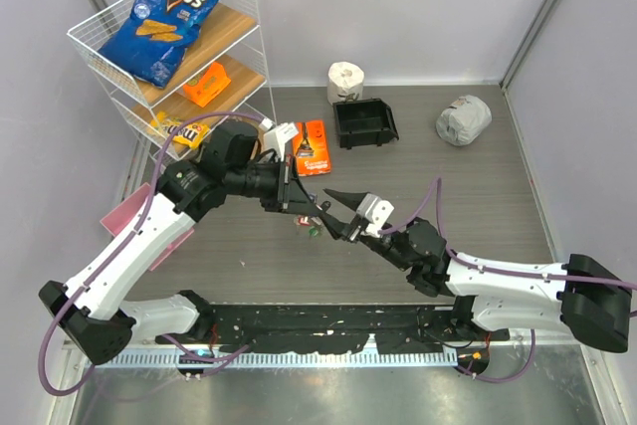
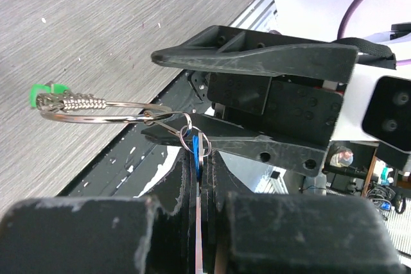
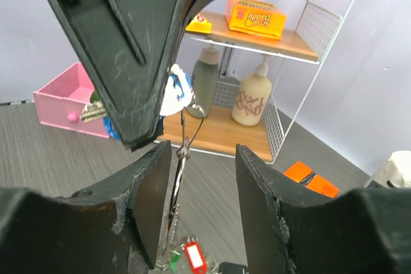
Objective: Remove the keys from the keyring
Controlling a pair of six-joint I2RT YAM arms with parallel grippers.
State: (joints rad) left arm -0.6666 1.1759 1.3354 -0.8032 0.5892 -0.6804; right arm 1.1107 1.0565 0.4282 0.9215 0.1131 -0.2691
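Right now both arms meet over the middle of the table (image 1: 478,206), holding the keyring (image 2: 131,103) clear of its surface.

The left gripper (image 2: 200,166) is pinched tight on a blue key (image 2: 194,149). The key's metal blade runs down between the fingers, and its small loop links to the keyring. The keyring sticks out sideways from that grip, lying nearly flat in the left wrist view. A coiled stretch of wire and a green tag (image 2: 46,92) sit at its far end.

The right gripper (image 3: 202,152) faces the left one with its jaws apart at a middling width, closed on nothing. In its own camera the keyring hangs down through the gap, just beside the left-hand finger (image 3: 151,197); I cannot tell whether it touches. A red tag (image 3: 193,255) lies on the table, below the fingers.

From above, the keys (image 1: 311,227) show as a small cluster just under the two gripper tips.

Behind them stand a wire shelf (image 3: 292,46) with bottles and an orange box, and a pink box (image 3: 61,97) lower down beside it. A chip bag (image 1: 169,12) lies on the shelf's top.
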